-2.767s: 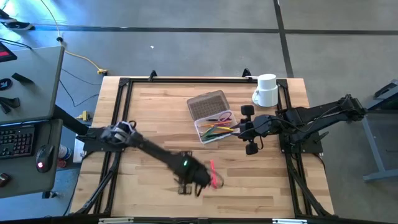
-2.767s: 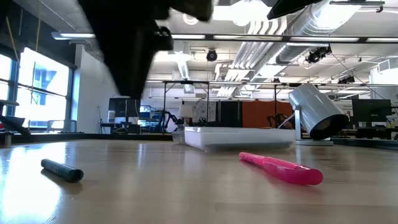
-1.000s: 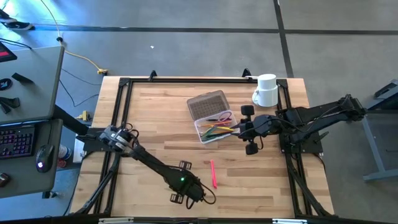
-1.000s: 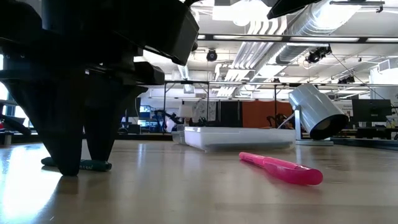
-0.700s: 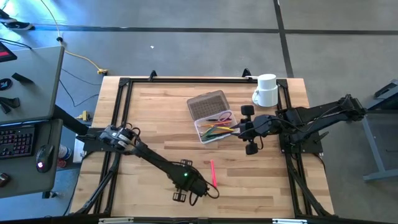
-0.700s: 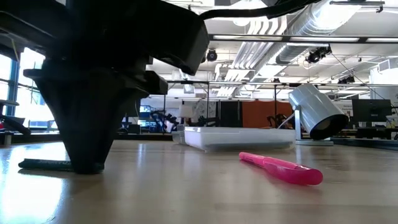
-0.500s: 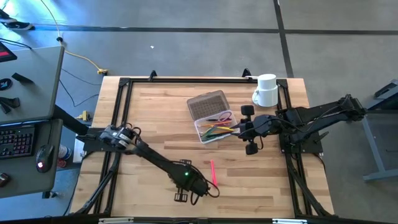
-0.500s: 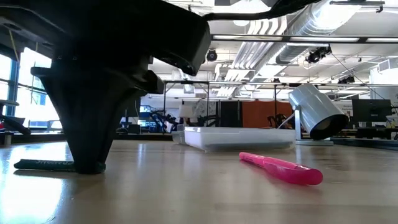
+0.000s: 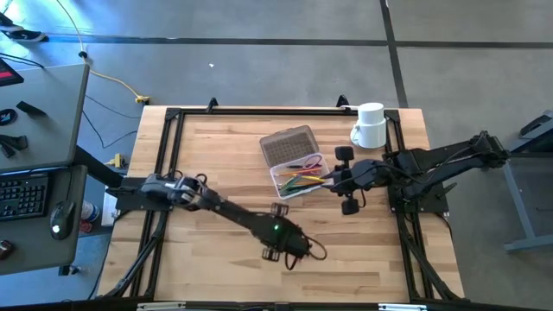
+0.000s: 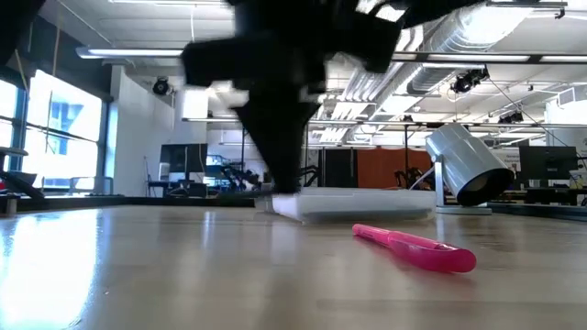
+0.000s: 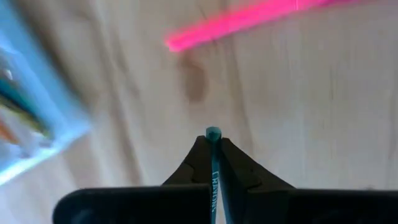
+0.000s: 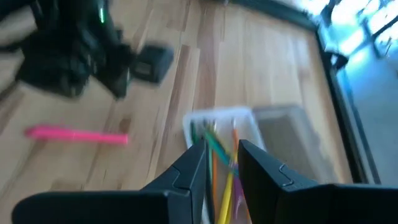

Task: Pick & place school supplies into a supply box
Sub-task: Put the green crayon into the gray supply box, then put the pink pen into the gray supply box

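Clamping a dark pen between its fingers, the left gripper hangs over the front-middle of the tabletop, and the wrist view shows that pen's blue-green tip poking out past the closed fingertips. Just beside that gripper lies the pink pen, flat on the wood and touching nothing; from the low view it sits in front of the supply box, and the left wrist view catches it as a bright streak ahead of the held pen.

Moving farther back, the supply box sits open near the middle of the tabletop, its clear tray holding a bundle of colored pencils, orange, yellow and green among them, with the grey dotted lid folded back flat behind it. Right beside the tray waits the right gripper, fingers parted with a narrow gap and nothing between them; its own wrist view looks at a slant onto the pencils in the tray. At the far right corner stands a white mug, well apart from the box.
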Controlling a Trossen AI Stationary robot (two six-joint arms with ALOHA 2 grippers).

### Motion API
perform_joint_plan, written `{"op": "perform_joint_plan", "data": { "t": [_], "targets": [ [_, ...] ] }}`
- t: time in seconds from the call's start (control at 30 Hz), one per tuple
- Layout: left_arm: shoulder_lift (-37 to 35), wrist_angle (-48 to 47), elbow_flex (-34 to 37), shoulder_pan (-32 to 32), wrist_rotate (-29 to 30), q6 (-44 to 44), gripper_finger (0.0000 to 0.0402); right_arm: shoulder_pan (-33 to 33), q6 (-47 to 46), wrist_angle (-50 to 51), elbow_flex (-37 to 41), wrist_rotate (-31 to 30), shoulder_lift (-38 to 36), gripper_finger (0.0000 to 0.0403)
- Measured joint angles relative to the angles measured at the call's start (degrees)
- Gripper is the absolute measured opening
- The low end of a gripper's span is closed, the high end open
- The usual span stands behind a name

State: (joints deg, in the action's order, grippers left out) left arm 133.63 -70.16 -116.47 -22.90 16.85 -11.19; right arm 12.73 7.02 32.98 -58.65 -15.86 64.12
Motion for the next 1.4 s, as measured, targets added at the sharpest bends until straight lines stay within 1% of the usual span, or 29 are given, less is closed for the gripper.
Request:
{"op": "perform_joint_plan", "data": {
  "t": [0.13,0.2,0.27,0.33,0.43,0.53,0.6,0.67,0.73,0.9,0.97,1.03,1.1,1.17,1.27,1.3,1.33,1.4],
  "targets": [
    [-0.2,-2.47,-4.1,3.22,5.06,3.9,0.0042,0.04,-3.74,6.48,0.0,-0.02,0.0,0.0079],
    [-0.2,-3.0,-5.31,5.74,9.29,7.07,0.0051,0.05,-6.21,10.33,0.0,-0.11,0.0,0.0079],
    [-0.2,-2.6,-6.93,8.68,11.9,10.58,0.0054,0.06,-8.57,12.86,0.02,-0.3,0.0,0.0079],
    [-0.39,-1.22,-7.38,11.87,12.04,13.4,0.0054,0.04,-9.73,13.54,0.02,-0.32,0.0,0.0079],
    [-0.33,1.71,-7.36,17.17,7.02,15.33,0.0052,0.04,-9.55,13.45,0.02,-0.36,0.0,0.0079],
    [0.5,4.51,-7.42,22.23,-1.36,10.53,0.0059,0.04,-9.66,13.58,0.02,-0.81,0.0,0.0079],
    [0.85,4.09,-7.25,24.91,-6.82,7.34,0.0069,0.02,-9.64,13.58,0.02,-0.99,-0.02,0.0078],
    [1.69,5.33,-7.45,26.54,-8.6,6.8,0.0082,0.02,-9.61,13.45,0.02,-1.5,-0.02,0.0079],
    [2.12,4.68,-7.31,27.31,-7.68,6.93,0.0097,0.03,-9.61,13.92,0.04,-1.36,-0.02,0.0079],
    [3.06,6.02,-7.42,27.46,-2.56,8.37,0.0139,0.04,-9.59,13.82,0.04,-2.92,-0.02,0.0079],
    [3.16,4.99,-7.34,27.4,-2.32,8.12,0.0152,0.06,-9.59,13.76,0.04,-2.91,-0.02,0.0079],
    [3.01,3.36,-7.41,27.16,-3.54,7.56,0.016,0.08,-9.58,13.49,0.04,-3.1,-0.02,0.0079],
    [2.43,-1.36,-7.38,27.0,-4.49,6.67,0.0162,0.06,-9.58,13.41,0.04,-3.12,-0.02,0.0079],
    [1.35,-6.23,-7.38,26.95,-2.87,2.52,0.016,0.06,-9.42,12.94,0.04,-3.1,-0.02,0.0079],
    [-0.9,-18.07,-8.51,27.08,-0.89,-7.11,0.0154,0.06,-8.2,11.31,0.04,-3.06,-0.02,0.0079],
    [-1.71,-20.71,-8.8,27.11,-0.59,-9.93,0.0152,0.06,-7.98,10.61,0.04,-2.99,-0.02,0.0079],
    [-2.73,-20.3,-8.75,27.11,-0.43,-11.65,0.0151,0.06,-7.99,10.05,0.04,-3.0,-0.02,0.0079],
    [-6.28,-18.91,-7.88,26.74,-2.14,-12.56,0.015,0.06,-8.03,9.26,0.04,-2.92,-0.02,0.0079]
  ]
}}
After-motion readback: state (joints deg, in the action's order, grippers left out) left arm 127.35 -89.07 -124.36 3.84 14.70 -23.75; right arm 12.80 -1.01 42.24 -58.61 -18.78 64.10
